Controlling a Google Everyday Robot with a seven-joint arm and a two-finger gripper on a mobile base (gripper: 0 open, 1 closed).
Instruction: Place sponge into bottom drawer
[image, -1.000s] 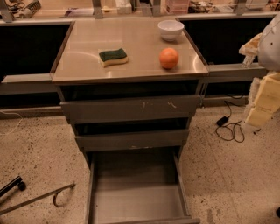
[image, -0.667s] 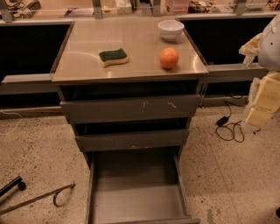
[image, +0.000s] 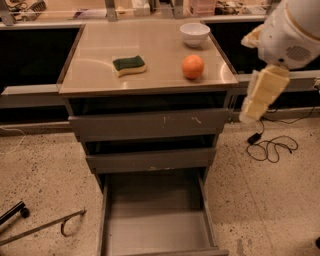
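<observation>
Your gripper (image: 257, 95) hangs right of the cabinet (image: 145, 125), well off the sponge (image: 129, 65) on its top; it is wide open. Below, the bottom drawer (image: 157, 227) stands open to receive it.

Warm, yellowish indoor light falls from above. The tabletop (image: 150, 45) is the brightest broad surface, with a pale curved sheen at its left side. The white bowl (image: 194, 34) at upper centre glows, and the orange (image: 192, 66) carries a soft highlight on top and a small shadow beneath. The sponge (image: 129, 65) throws only a thin shadow. The openings on either side of the cabinet sink into near black, as do the gaps above the upper drawers. The bottom drawer (image: 155, 230) is dim, even grey, darker towards its back. At upper right the arm (image: 295, 30) is nearly washed out. The gripper (image: 257, 100) hangs below it at the right edge, lit pale yellow. The floor (image: 45, 170) is moderately lit.
</observation>
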